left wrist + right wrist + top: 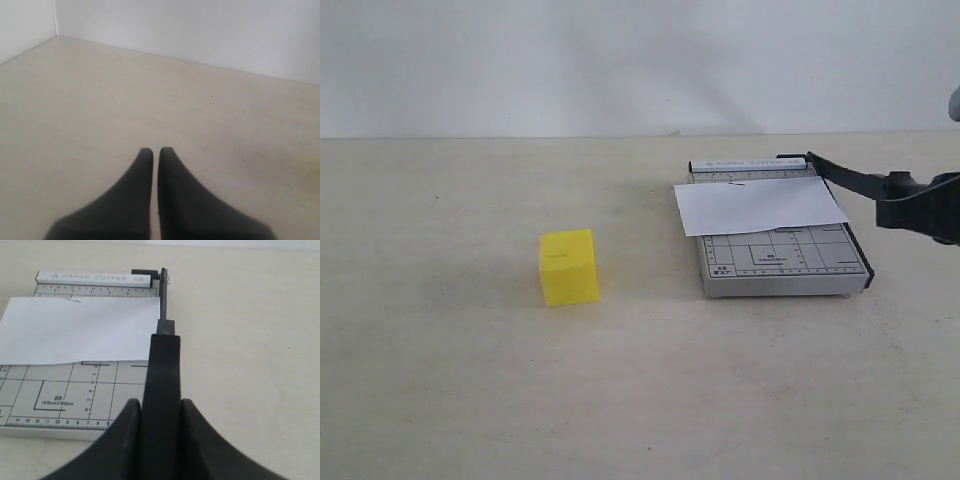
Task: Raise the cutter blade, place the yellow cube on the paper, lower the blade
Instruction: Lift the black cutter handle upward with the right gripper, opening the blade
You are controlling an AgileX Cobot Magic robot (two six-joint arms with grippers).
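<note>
My right gripper (160, 406) is clamped on the thick rounded handle end of the long thin black cutter blade (161, 365), with one finger (127, 425) pressed to each side. From my grip the blade runs to its hinge at the far corner of the small grey gridded cutter base (75, 390). In the exterior view it is tilted up, clear of the base's edge, and my right arm reaches in from the right. The plain white paper sheet (758, 205) lies across the base's far half. The bright yellow cube (568, 266) sits on the pale table (440, 380), well apart to the left. My left gripper (155, 150) hangs over bare table, fingers nearly together, holding nothing.
</note>
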